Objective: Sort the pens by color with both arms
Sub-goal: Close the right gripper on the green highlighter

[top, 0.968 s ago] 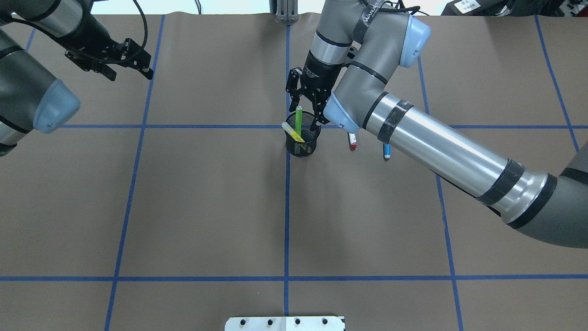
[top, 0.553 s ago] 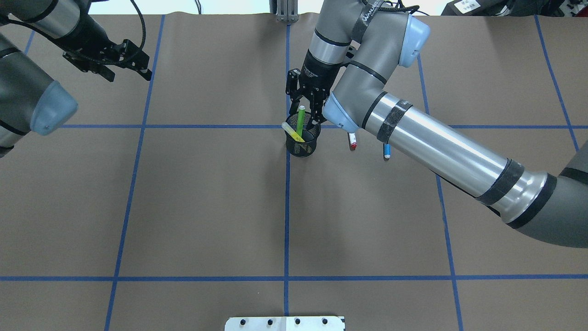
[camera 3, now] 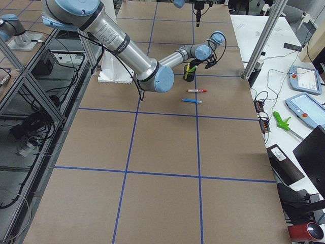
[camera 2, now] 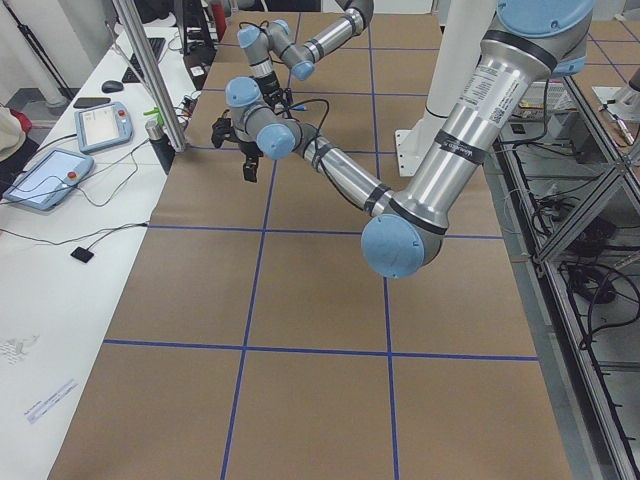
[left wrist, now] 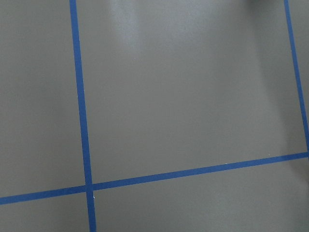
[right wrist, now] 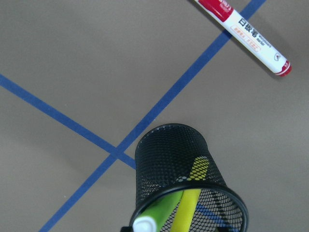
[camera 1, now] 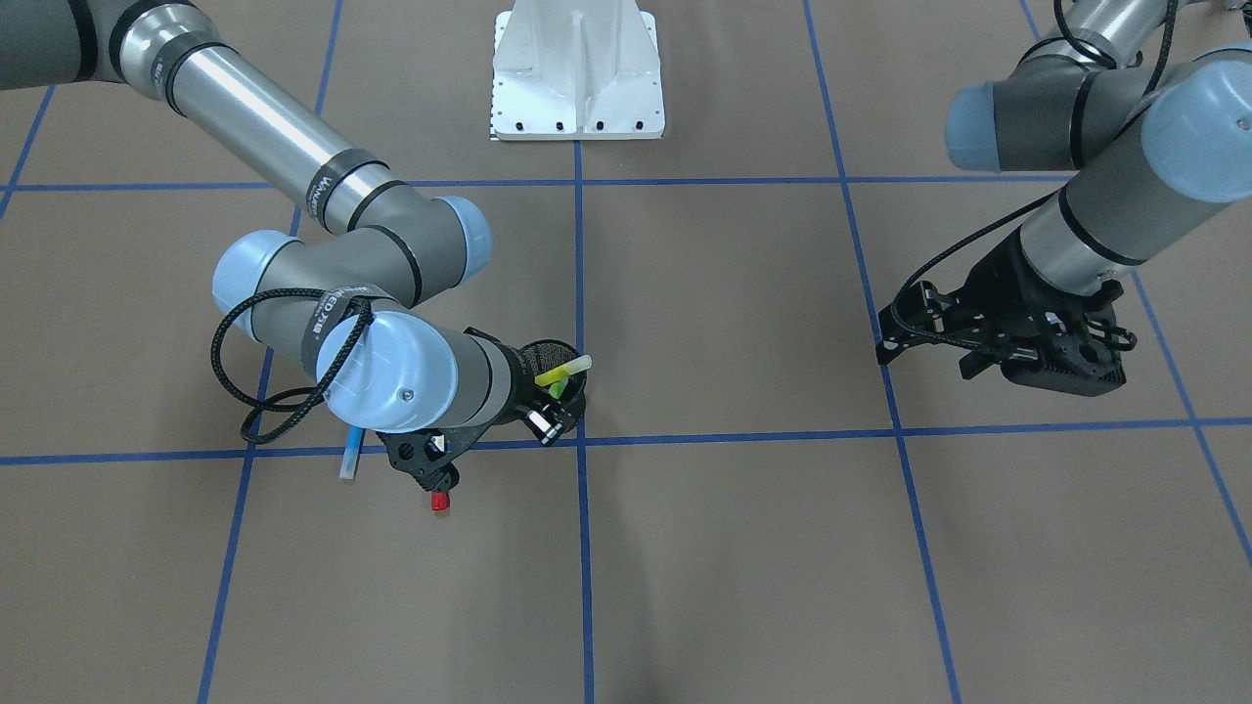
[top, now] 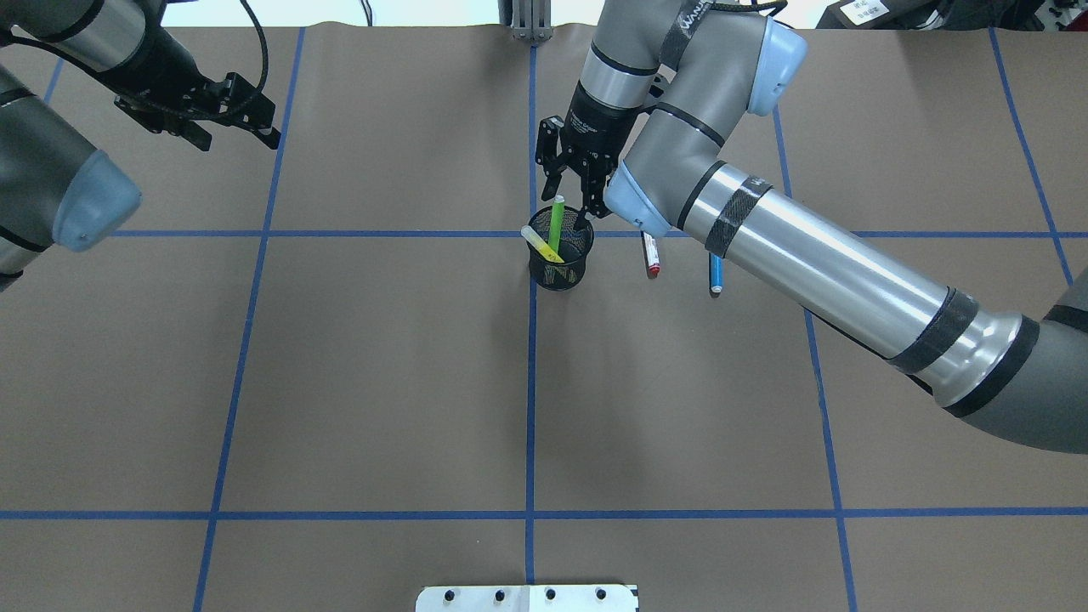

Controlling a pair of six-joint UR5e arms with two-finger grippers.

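Landmark: black wire-mesh cup point(top: 561, 276), upright on the brown paper-covered tabletop point(top: 382, 382), just beside a crossing of blue tape lines point(top: 533, 234).

Inside the cup:
- Lime green pen with translucent cap point(top: 557, 223), near upright, leaning toward the cup's far rim, top end well above the rim.
- Yellow pen point(top: 539, 243), strongly tilted, upper end hanging over the rim on the robot's left side.

Outside the cup, on the robot's right side of it:
- White-barrelled marker with red ends point(top: 651, 253), flat on the tabletop, near the cup but not touching it.
- Slim blue pen point(top: 716, 274), flat, farther out from the cup, roughly parallel to the white marker, the two apart.
- Overhead view: the far ends of both are hidden under the grey-and-silver right arm point(top: 816, 263).

Right gripper point(top: 568, 202): above the cup's far side, pointing down. Jaws spread, gripping nothing. The green pen's top sits just beneath them.

Left gripper point(top: 242, 129): well apart from the cup, off to the robot's left and about as far from the robot's base, over bare tabletop. Jaws wide, empty. Left wrist view shows only brown paper and tape lines.
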